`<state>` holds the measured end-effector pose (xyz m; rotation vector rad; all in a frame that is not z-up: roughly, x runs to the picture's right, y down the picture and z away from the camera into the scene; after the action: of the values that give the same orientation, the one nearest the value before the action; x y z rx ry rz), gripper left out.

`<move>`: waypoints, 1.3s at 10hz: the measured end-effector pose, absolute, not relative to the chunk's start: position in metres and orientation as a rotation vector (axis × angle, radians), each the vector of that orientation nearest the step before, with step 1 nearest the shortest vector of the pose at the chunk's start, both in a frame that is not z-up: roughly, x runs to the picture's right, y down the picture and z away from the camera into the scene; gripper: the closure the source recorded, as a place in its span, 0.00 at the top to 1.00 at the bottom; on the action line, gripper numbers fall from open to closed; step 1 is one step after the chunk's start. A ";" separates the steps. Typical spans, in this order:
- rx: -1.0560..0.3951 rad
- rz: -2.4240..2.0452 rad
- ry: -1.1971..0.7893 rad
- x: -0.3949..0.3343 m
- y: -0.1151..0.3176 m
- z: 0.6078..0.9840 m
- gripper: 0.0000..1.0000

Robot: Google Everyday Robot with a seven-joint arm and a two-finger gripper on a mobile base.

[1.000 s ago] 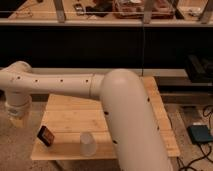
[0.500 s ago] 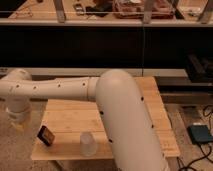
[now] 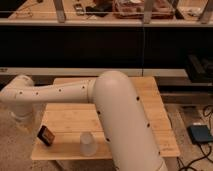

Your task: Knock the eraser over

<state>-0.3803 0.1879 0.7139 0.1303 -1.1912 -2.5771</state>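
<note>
White, smooth-shelled robot arm [image 3: 115, 115] with small dark dots along its tube reaches across a pale bamboo worktop [image 3: 70, 119] to the left edge. The gripper [image 3: 23, 119] hangs just off that edge, near the front-left corner; whether it's open or closed can't be told, and nothing is seen in it. The eraser [image 3: 46, 135], a small dark rectangular block w/ an orange-brown rim, stands tilted near the front-left corner, close to the gripper but apart from it. A translucent plastic cup [image 3: 88, 144], upside down, sits at the front edge, right of the eraser. Worktop is plank-grained w/ rounded corners. Speckled floor [image 3: 10, 147] below; a flat blue-grey device [image 3: 201, 134] w/ cables lies off the right edge. Dark cabinet fronts [image 3: 75, 47] and a cluttered shelf [image 3: 125, 10] run behind.
</note>
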 end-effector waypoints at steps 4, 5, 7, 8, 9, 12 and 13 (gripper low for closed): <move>0.124 -2.601 -1.189 -0.378 0.197 0.735 0.07; 0.128 -2.603 -1.186 -0.379 0.195 0.738 0.07; 0.134 -2.612 -1.187 -0.382 0.195 0.742 0.07; 0.142 -2.612 -1.193 -0.384 0.195 0.743 0.07; 0.146 -2.610 -1.197 -0.385 0.194 0.744 0.07; 0.151 -2.608 -1.208 -0.381 0.194 0.745 0.07; 0.146 -2.610 -1.214 -0.378 0.196 0.745 0.07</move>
<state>-0.3781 0.1958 0.7446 0.1461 -1.2138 -2.6097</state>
